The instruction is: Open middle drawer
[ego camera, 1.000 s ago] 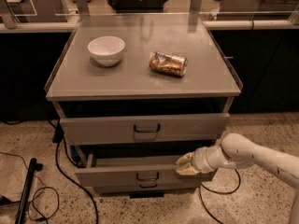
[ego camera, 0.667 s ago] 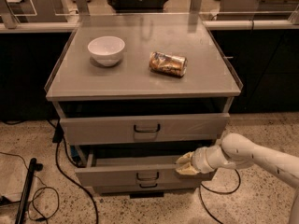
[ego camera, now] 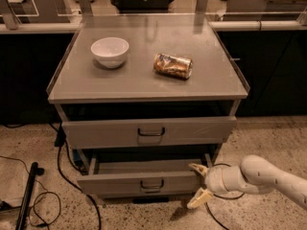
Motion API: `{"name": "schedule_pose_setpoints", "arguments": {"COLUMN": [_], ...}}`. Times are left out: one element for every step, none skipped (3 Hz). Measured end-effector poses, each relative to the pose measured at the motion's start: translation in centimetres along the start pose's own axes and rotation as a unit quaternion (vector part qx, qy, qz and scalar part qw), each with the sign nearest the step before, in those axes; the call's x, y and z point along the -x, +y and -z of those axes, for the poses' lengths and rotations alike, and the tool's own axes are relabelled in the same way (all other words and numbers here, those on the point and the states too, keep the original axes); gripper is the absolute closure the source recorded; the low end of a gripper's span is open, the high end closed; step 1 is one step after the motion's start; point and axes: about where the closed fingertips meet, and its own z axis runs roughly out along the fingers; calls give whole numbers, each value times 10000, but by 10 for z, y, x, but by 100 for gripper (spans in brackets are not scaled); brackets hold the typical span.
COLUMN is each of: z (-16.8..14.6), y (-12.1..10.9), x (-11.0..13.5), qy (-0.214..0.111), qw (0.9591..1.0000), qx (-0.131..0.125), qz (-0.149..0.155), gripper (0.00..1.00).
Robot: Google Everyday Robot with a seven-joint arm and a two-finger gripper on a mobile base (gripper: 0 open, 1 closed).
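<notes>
The middle drawer (ego camera: pixel 120 183) is the lower of the two grey fronts that show. It has a small dark loop handle (ego camera: pixel 152 184) and stands pulled out, with its inside showing behind the front panel. My gripper (ego camera: pixel 197 185) is at the drawer's right front corner, open. One finger (ego camera: pixel 196 168) is above the corner and the other (ego camera: pixel 197 200) is below it. It holds nothing. My white arm (ego camera: pixel 264 178) comes in from the lower right.
The grey drawer above (ego camera: pixel 110 132) sits slightly out under the cabinet top (ego camera: pixel 144 87). A white bowl (ego camera: pixel 110 51) and a crumpled drink can (ego camera: pixel 173 65) lie on top. Cables (ego camera: pixel 60 176) and a black pole (ego camera: pixel 26 195) lie on the floor at the left.
My gripper's fingers have spread apart at the drawer's right corner and the gripper has dropped slightly. The drawer has stayed pulled out.
</notes>
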Motion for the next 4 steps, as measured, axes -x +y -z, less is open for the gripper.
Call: {"name": "schedule_pose_setpoints", "arguments": {"z": [0,0,0,0], "y": [0,0,0,0], "x": [2,2,2,2], "qy": [0,0,-1,-1], "qw": [10000,10000,10000,10000], "qx": [0,1,1,1], "qz": [0,0,0,0], "gripper": [19,41,39,16]}}
